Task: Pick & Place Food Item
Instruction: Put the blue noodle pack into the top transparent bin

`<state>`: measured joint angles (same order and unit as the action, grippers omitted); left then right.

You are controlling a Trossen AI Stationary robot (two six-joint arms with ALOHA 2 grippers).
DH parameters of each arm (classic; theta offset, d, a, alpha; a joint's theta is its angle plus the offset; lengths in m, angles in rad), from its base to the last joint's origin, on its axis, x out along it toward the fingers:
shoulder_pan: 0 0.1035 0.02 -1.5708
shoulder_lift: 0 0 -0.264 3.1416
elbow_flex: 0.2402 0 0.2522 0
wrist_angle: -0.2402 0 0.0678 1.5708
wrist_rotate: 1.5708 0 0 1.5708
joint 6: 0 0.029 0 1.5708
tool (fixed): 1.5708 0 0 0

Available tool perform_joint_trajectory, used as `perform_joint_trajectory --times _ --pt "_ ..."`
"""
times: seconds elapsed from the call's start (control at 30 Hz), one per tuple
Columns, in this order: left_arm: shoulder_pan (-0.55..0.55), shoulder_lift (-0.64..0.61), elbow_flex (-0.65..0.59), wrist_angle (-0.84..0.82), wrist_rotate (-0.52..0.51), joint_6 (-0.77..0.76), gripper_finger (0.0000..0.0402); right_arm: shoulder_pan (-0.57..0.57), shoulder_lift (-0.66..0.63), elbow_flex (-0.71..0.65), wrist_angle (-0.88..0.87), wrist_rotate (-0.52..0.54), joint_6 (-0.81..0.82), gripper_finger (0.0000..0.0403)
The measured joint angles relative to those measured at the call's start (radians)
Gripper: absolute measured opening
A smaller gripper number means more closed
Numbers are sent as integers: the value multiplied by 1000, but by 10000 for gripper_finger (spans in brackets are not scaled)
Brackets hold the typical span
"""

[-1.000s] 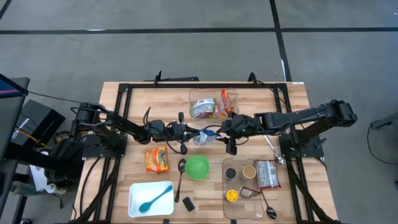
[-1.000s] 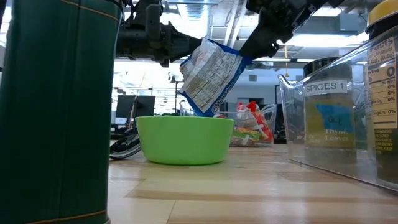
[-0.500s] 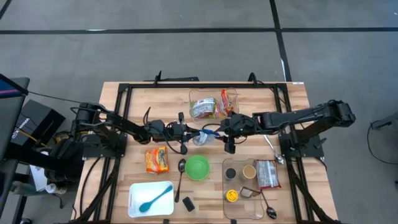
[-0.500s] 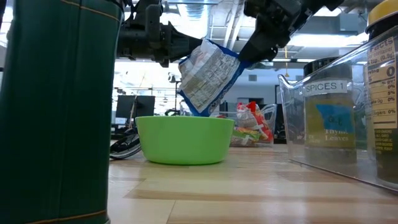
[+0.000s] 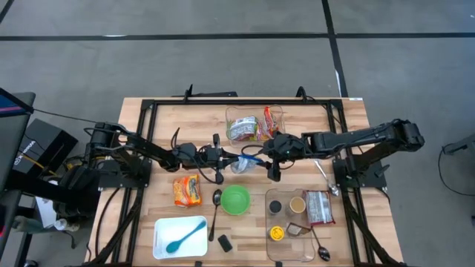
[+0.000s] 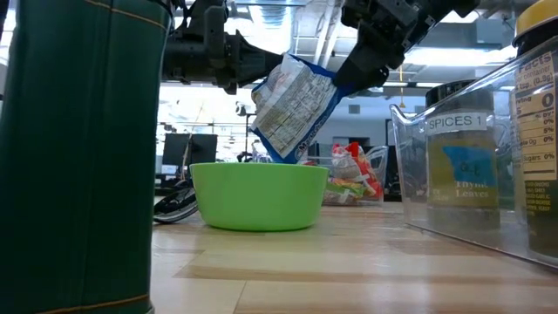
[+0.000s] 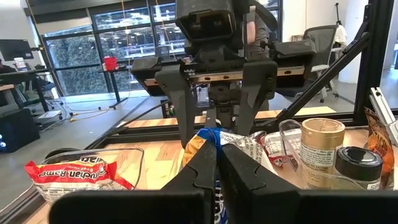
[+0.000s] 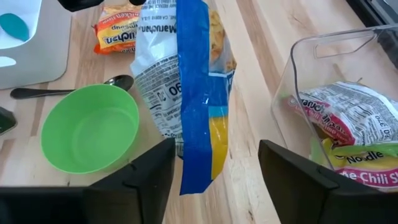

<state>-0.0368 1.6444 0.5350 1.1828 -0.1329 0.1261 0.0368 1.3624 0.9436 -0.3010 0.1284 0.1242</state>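
Hanging above the green bowl (image 6: 259, 195), the blue-and-white noodle packet (image 6: 290, 106) is drooping crumpled, top edge clenched in my left fingers (image 7: 217, 171). My right fingers (image 8: 291, 179) are half open, flanking it over the tabletop (image 5: 163, 119).

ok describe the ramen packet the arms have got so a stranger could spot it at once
Over the middle of the wooden table, just behind the green bowl, a noodle packet hangs in the air, pinched by the left gripper. It is white and blue and off the table; the others are orange, red, or yellow-green and pink.
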Motion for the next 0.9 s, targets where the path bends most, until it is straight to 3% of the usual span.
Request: perform_joint_trajectory --times 0.73,0.9 --pt "0 0 0 0 0 0 5 0 23 1 13 -12 7 176" --pt "0 0 0 0 0 0 5 0 33 0 24 -27 6 147"
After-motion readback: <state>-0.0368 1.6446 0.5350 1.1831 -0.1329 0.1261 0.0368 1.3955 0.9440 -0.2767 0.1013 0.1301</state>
